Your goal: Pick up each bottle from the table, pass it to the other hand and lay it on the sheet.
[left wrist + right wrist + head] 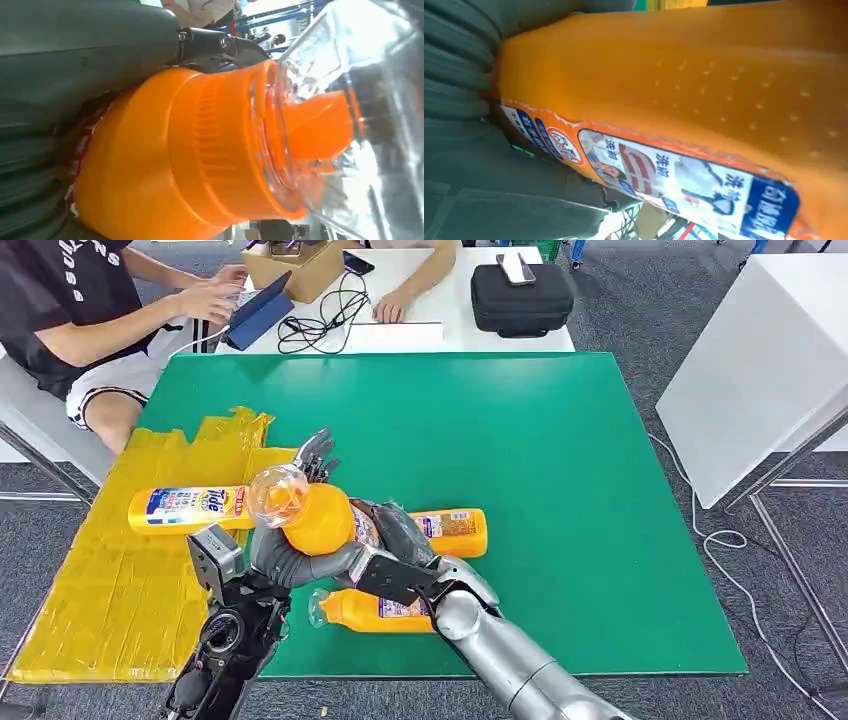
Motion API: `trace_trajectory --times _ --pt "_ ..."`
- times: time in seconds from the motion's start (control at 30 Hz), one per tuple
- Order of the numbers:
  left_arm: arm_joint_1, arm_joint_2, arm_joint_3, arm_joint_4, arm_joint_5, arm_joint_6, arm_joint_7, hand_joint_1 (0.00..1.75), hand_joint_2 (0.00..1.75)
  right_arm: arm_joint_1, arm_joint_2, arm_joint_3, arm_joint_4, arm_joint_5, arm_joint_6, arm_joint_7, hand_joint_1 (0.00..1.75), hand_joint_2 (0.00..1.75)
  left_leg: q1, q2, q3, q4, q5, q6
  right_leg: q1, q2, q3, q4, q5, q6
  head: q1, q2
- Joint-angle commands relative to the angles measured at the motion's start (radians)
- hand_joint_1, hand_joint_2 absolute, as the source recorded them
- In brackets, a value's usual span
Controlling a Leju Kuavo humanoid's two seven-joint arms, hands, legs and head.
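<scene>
Left hand (300,545) is open at the held bottle and right hand (400,540) is wrapped on it, raised above the counter (560,470) near its front-left part, beside the sheet (120,580). From the head view the left hand is seen cupping under the shoulder near the clear cap (277,492), fingers showing past it; the right hand is closed round the labelled body. Handover is judged to be in progress; which hand carries the weight cannot be told.

To be done well: the receiving grip should be firm on the flat body before the other is released, not on the slick cap. In the left wrist view the ribbed collar (215,145) sits close to the hand, so slip toward the cap is a risk. Release should be gradual, the bottle kept level.

One bottle already lies on the sheet (190,508) by its far edge. Two more wait on the green: one (455,530) just behind the right hand, one (370,610) under the forearm near the front edge. The held bottle should be laid beside the first, fully on yellow, without nudging it.
</scene>
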Motion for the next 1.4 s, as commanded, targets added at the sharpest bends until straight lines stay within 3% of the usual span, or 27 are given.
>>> trace_trajectory --times 0.03,0.5,0.53,0.57,0.6,0.63,0.77,1.4 --pt "-0.068 0.006 -0.006 0.058 0.0 0.005 0.01 0.0 1.75 0.0 -0.035 0.115 -0.006 0.023 0.025 -0.008 1.75 1.75 0.001 -0.002 0.002 -0.001 -0.001 -0.001 0.001 -0.002 0.003 -0.001 -0.001 0.0 0.0 0.0" --pt "-0.039 -0.001 0.025 0.019 -0.003 0.011 0.014 0.0 1.75 0.026 -0.062 0.163 -0.091 0.065 0.023 0.002 1.75 1.75 0.002 -0.002 0.005 0.0 -0.003 -0.001 0.003 -0.003 0.007 -0.002 -0.003 0.001 0.0 0.0" --pt "-0.037 0.0 0.025 0.016 -0.003 0.012 0.014 0.16 1.75 0.021 -0.063 0.16 -0.092 0.061 0.022 0.003 1.75 1.75 0.001 -0.002 0.003 0.0 -0.002 -0.001 0.002 -0.003 0.004 -0.001 -0.002 0.001 0.0 0.0" --pt "-0.034 0.002 0.024 0.013 -0.006 0.014 0.017 1.48 1.75 0.018 -0.065 0.159 -0.094 0.057 0.022 0.004 1.75 1.75 0.002 -0.001 0.004 0.0 -0.002 -0.001 0.002 -0.003 0.006 -0.002 -0.002 0.001 0.0 0.0" --pt "-0.032 0.004 0.023 0.01 -0.006 0.015 0.017 1.69 1.75 0.018 -0.068 0.155 -0.099 0.051 0.018 0.004 1.75 1.75 0.002 -0.001 0.005 0.0 -0.003 -0.001 0.002 -0.003 0.007 -0.002 -0.002 0.001 0.0 0.0" --pt "-0.029 0.008 0.023 0.008 -0.006 0.013 0.017 1.75 1.75 0.02 -0.073 0.15 -0.109 0.047 0.015 0.003 1.75 1.75 0.002 -0.001 0.007 0.0 -0.003 -0.002 0.002 -0.003 0.009 -0.002 -0.003 0.001 0.0 0.0" --pt "-0.025 0.011 0.029 0.016 -0.001 0.012 0.013 1.75 1.75 0.06 -0.121 0.092 -0.193 0.029 -0.038 0.005 1.75 1.75 0.001 -0.002 0.004 -0.001 -0.001 -0.001 0.002 -0.003 0.005 -0.002 -0.001 0.001 0.0 0.0" --pt "-0.055 0.021 0.041 0.054 0.023 0.011 0.004 1.75 1.75 0.093 -0.154 0.011 -0.275 0.024 -0.056 0.006 1.75 1.75 0.0 -0.001 0.002 -0.001 0.0 -0.001 0.001 -0.002 0.003 -0.001 -0.001 0.001 0.0 0.0"
